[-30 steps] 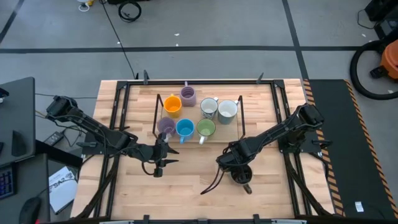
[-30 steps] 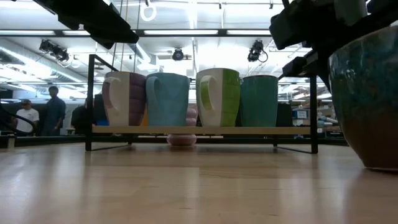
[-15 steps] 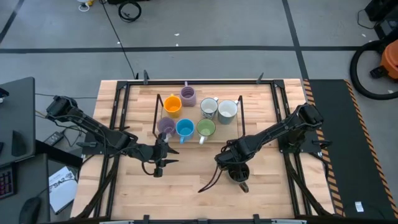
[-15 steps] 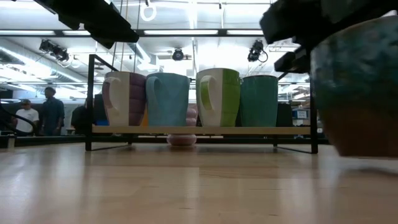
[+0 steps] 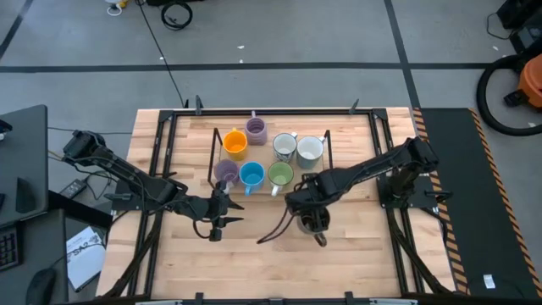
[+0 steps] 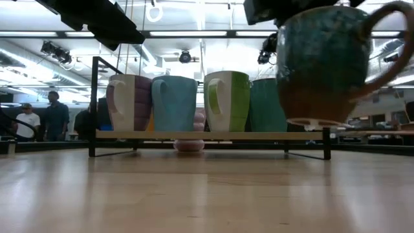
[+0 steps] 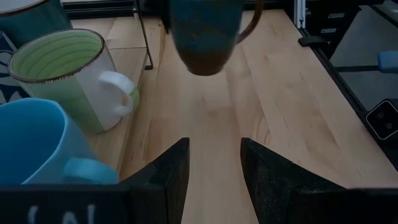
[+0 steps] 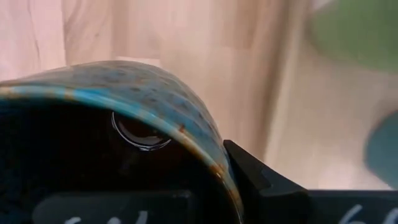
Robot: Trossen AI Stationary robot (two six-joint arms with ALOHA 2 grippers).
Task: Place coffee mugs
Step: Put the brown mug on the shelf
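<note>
Pale wooden boards make up the table (image 5: pixel 254 254), and a black wire rack (image 5: pixel 212 152) stands toward its far edge, already carrying mugs. Just in front of the rack, the right gripper (image 5: pixel 303 206) is clamped on the rim of a dark blue-brown mug (image 6: pixel 317 65), which hangs clear of the wood. To do this well, the mug should probably go higher than the rack's front bar, stay level, and come down into a free spot without swinging its handle into a neighbour. The green mug (image 7: pixel 68 74) sits nearest its path and the blue mug (image 7: pixel 34 146) beside that, so room looks tight. The left gripper (image 7: pixel 211 171) waits, fingers spread and empty, in front of the rack's other end, beside the purple mug (image 5: pixel 225 172).
</note>
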